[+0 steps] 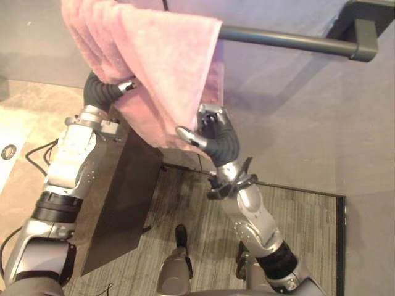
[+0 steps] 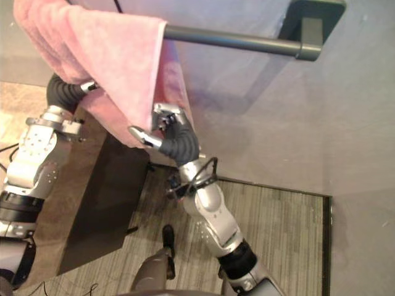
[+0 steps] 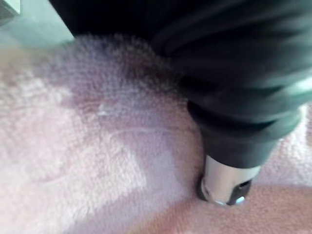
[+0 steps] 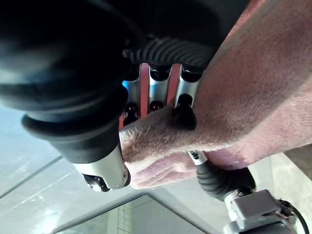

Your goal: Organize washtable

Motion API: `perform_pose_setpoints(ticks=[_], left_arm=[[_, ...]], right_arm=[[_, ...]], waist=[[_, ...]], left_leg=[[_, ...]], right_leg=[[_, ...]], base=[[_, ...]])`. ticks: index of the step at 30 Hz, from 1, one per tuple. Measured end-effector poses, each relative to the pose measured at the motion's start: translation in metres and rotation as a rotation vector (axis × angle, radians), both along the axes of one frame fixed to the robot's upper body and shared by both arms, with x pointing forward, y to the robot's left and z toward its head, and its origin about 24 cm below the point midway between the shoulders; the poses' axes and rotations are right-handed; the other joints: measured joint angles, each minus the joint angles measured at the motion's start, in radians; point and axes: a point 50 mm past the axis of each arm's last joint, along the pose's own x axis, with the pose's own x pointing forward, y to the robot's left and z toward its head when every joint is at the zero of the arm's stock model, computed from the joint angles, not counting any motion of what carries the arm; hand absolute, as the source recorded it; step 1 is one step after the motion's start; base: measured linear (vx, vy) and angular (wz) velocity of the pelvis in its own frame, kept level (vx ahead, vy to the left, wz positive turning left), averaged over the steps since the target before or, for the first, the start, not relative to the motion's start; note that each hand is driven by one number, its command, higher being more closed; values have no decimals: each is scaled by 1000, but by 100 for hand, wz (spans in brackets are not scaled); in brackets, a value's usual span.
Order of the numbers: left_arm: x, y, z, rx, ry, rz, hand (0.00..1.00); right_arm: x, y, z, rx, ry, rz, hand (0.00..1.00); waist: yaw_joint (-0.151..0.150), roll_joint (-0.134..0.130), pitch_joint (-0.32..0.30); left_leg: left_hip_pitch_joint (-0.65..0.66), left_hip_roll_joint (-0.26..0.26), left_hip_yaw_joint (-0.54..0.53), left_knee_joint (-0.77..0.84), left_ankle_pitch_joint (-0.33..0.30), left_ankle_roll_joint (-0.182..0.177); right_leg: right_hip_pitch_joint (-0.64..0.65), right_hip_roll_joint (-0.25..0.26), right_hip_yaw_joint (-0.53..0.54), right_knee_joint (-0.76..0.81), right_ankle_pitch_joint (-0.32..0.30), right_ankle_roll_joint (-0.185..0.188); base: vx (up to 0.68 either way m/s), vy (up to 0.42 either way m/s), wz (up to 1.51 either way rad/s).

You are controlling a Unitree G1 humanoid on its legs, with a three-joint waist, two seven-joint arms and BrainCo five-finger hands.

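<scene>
- Left hand: reaches up from the lower left and goes under the hanging cloth. Past the dark ribbed cover its silver thumb tip shows in front of the cloth, the other fingers hidden behind it, so whether it grips anything cannot be told.
- Pink towel: the task's thing. It is draped over the wall rail, bunched in thick folds toward the left, and its lower edge hangs slanted, not level.
- Right hand: comes up from the lower right, at the towel's bottom edge. The fingers are curled against the cloth with the thumb opposite, still closing and not yet pinching the edge.
- Towel rail: a dark bar, bare to the right of the cloth.
- Rail bracket: fixes the bar's right end to the grey wall.
- Hazard, judged: a downward tug on the bottom edge could drag the towel off the rail, since the drape looks uneven.
- Hazard, judged: the left hand could snag the pile and lift the bunched folds clear of the bar.
</scene>
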Motion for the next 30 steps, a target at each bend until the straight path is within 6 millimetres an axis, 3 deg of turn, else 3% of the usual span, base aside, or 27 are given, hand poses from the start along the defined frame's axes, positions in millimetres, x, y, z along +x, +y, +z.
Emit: perform_pose_setpoints(ticks=[7,18,30], left_arm=[[-8,-9,5,-28,-53,-45,100],[-24,-34,1,-45,-109,-180,100],[-32,-50,0,-66,-165,-199,100]], right_arm=[[12,8,-7,-104,26,-37,100],[42,-53,-7,-166,7,-315,100],[45,-75,1,-139,-22,-390,100]], waist=[[1,1,20],[-1,1,24],[-2,-2,43]], left_leg=[[0,-1,-8,-2,0,0],[1,-12,-30,-50,31,2],[2,-18,-14,-60,34,5]], right_leg=[[4,-1,-8,0,0,0],[-2,0,-29,-2,-1,-1],[-20,-1,-6,-1,0,-1]], base=[[-3,2,1],[-2,10,6],[0,6,-4]])
